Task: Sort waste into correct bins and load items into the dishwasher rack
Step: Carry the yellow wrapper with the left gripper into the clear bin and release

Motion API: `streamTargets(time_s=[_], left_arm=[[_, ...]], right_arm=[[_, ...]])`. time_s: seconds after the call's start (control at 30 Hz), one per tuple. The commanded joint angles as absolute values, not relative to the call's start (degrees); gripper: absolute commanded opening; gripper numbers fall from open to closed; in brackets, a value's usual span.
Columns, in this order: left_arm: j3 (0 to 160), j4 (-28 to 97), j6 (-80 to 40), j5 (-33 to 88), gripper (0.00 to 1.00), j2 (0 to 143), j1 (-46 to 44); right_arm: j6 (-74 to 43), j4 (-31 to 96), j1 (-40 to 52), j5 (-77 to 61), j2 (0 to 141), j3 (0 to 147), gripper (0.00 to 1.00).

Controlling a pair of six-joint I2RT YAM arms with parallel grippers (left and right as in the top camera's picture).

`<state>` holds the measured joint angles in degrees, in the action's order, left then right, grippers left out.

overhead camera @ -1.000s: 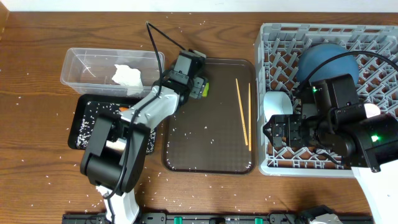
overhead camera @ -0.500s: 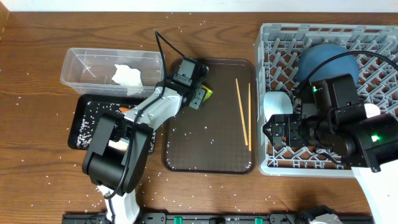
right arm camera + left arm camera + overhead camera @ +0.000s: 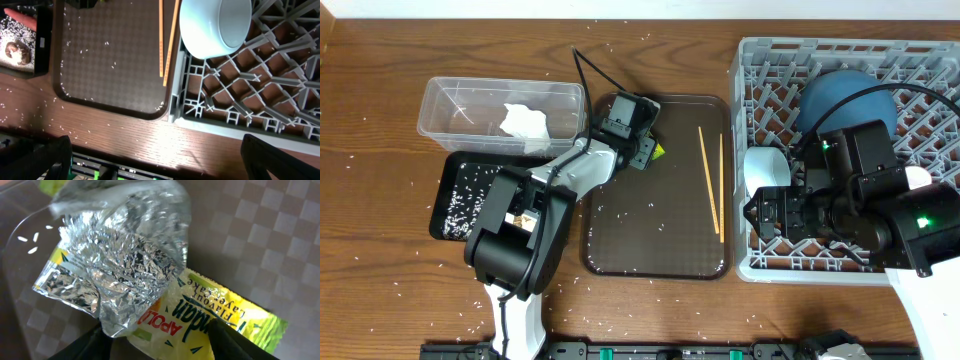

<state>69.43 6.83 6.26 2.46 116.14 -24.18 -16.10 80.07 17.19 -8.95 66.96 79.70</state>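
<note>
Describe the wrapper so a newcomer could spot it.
Find the dark brown serving tray mid-table. Near its upper left corner in the overhead view, by the left gripper, lies the green-yellow wrapper: crinkled silver foil and yellow print, unlike the thin wooden chopsticks.

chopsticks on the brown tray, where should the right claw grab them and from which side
Probably near the end closest to the robot, where the chopsticks nearly meet, so one pinch catches both. Come straight down with the right claw closing across them: they lie flat on the brown tray, too thin for a side approach. Their far ends splay apart.
</note>
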Motion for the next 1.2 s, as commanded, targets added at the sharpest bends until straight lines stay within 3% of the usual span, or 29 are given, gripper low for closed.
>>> streamTargets(time_s=[0.0, 0.13, 0.37, 0.6, 1.0, 1.07, 1.1, 1.17], left_arm=[[68.36, 8.45, 7.38, 2.61, 0.55, 119.79, -24.25], [68.38, 10.72, 7.11, 2.59, 0.06, 117.3, -24.25], [68.6, 18.87, 6.2, 1.15, 0.06, 101.47, -24.12], [68.6, 18.44, 8.1, -19.81, 0.06, 86.56, -21.78], [68.6, 17.39, 8.05, -10.59, 0.06, 96.77, -4.4], [68.6, 17.02, 8.08, -8.56, 0.17, 98.32, -3.36], [68.6, 17.08, 8.08, -7.77, 0.3, 98.61, -3.07], [68.6, 17.56, 8.08, -7.7, 0.46, 98.02, -3.07]], right_arm=[[-16.25, 80.2, 16.91, -8.4, 66.43, 79.81, 0.99], [-16.25, 80.16, 16.91, -8.38, 66.43, 79.81, 0.99], [-16.25, 79.94, 16.91, -8.4, 66.43, 79.81, 0.99], [-16.23, 80.03, 16.91, -8.4, 66.43, 79.81, 0.99], [-16.25, 79.92, 16.91, -8.4, 66.43, 79.81, 0.99], [-16.23, 79.94, 16.91, -8.4, 66.43, 79.81, 0.99], [-16.23, 79.94, 16.91, -8.4, 66.43, 79.81, 0.99], [-16.23, 79.92, 16.91, -8.4, 66.43, 79.81, 0.99]])
